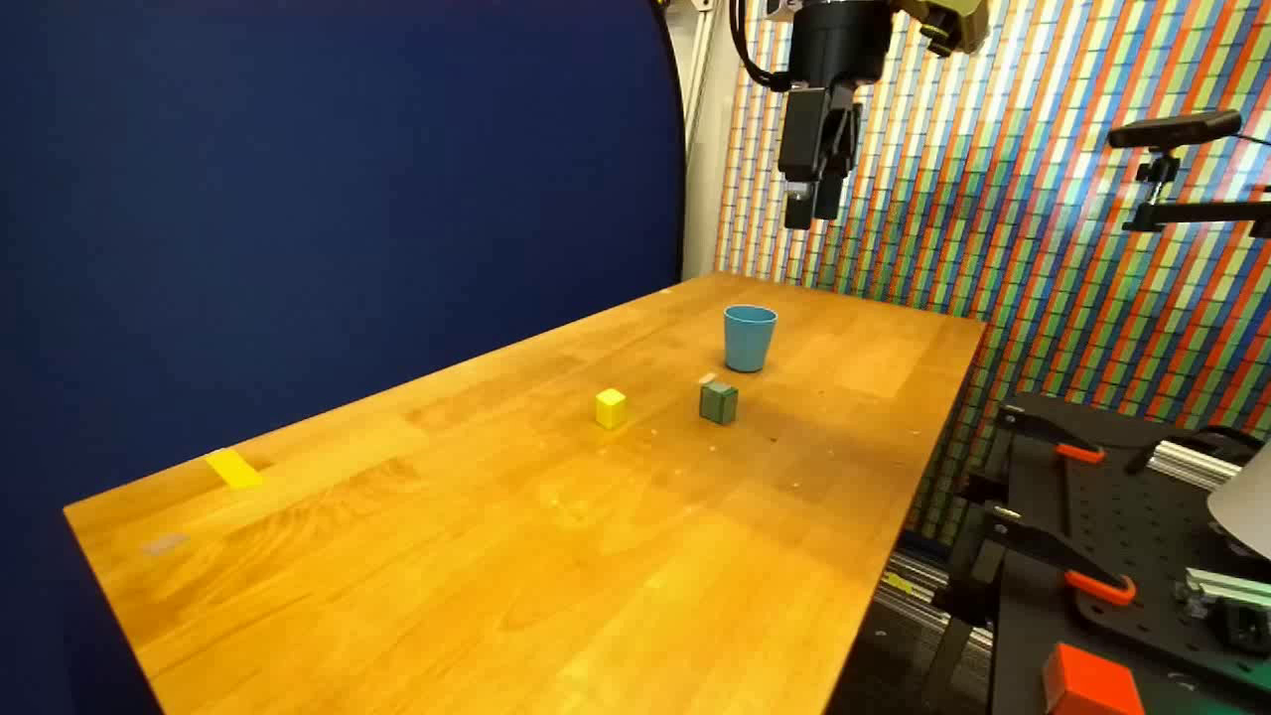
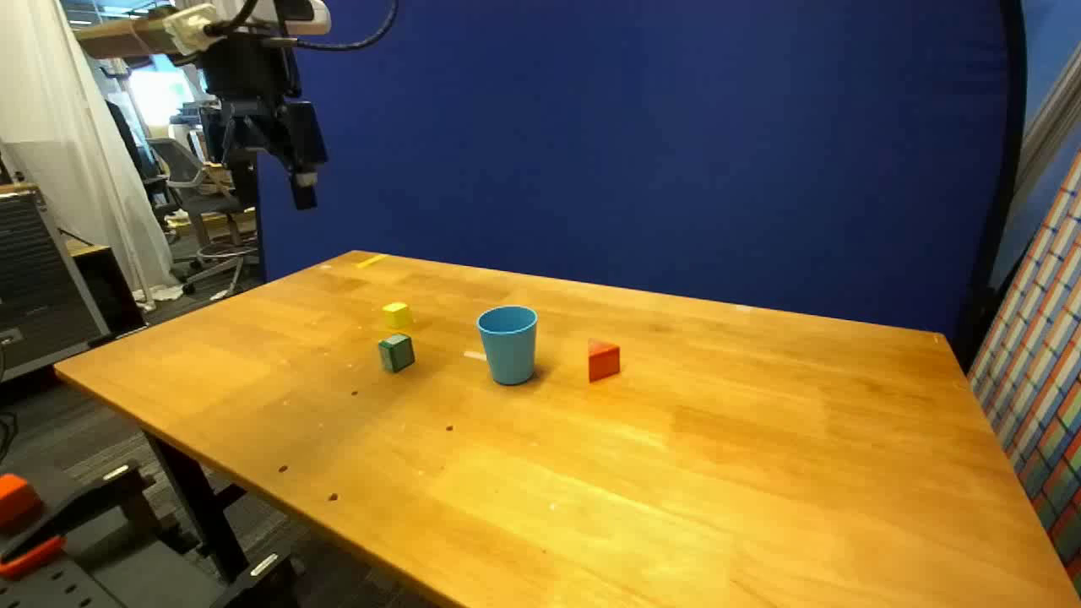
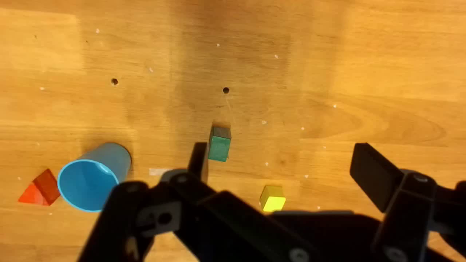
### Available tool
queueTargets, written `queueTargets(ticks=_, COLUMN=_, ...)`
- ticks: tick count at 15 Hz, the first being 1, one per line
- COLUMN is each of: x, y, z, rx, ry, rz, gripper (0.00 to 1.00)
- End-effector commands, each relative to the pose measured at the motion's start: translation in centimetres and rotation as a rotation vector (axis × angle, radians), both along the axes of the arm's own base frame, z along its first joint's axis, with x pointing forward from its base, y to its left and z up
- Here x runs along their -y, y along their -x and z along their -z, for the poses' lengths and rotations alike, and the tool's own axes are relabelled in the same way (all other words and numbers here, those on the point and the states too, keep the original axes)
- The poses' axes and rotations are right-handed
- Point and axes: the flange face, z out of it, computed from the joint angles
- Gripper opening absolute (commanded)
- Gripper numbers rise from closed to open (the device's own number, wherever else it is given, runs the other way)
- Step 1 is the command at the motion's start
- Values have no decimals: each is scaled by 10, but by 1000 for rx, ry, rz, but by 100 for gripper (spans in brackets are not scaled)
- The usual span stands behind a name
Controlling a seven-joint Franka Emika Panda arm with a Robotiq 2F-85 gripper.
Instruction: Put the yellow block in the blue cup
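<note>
In an exterior view, the yellow block [image 1: 611, 408] rests on the counter [image 1: 477, 586], outside the blue cup [image 1: 748, 343]. It lies nearer the long edge by the dark-blue backdrop [image 1: 348, 179] than the green block [image 1: 718, 404] does. The cup stands upright, closest of these three to the far short edge. A yellow strip [image 1: 234, 469] lies at the long edge close to the left corner. The pincer [image 1: 813, 207] hangs above the level of the counter, well apart from the items on it.

In an exterior view, a red wedge [image 2: 604, 361] stands right of the cup, apart from it, on the side toward the right-hand edge. Of the blocks, the yellow one is nearest the far left corner.

In the wrist view, the pincer is released, its fingers [image 3: 375, 174] spread wide. The yellow block shows on the counter below, within the span between them. The cup's mouth faces the camera, its visible interior plain blue.
</note>
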Motion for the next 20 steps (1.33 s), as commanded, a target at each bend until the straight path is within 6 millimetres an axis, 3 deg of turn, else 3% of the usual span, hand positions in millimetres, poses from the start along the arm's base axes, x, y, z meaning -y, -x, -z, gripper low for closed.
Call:
queueTargets(ticks=1, x=0, y=-1, z=-2, rx=3, ry=-1, rz=0, gripper=100)
queueTargets(ticks=6, x=-1, y=-4, z=-6, rx=14, ry=-3, rz=-1, gripper=100)
queueTargets(ticks=9, x=-12, y=-33, z=30, rx=-17, ry=-6, rz=-25, gripper=100)
queueTargets(ticks=17, x=-57, y=-120, z=168, rx=-72, ry=0, rz=-160, gripper=100)
queueTargets(ticks=20, x=-71, y=-158, z=208, rx=-84, ry=41, rz=-210, gripper=100)
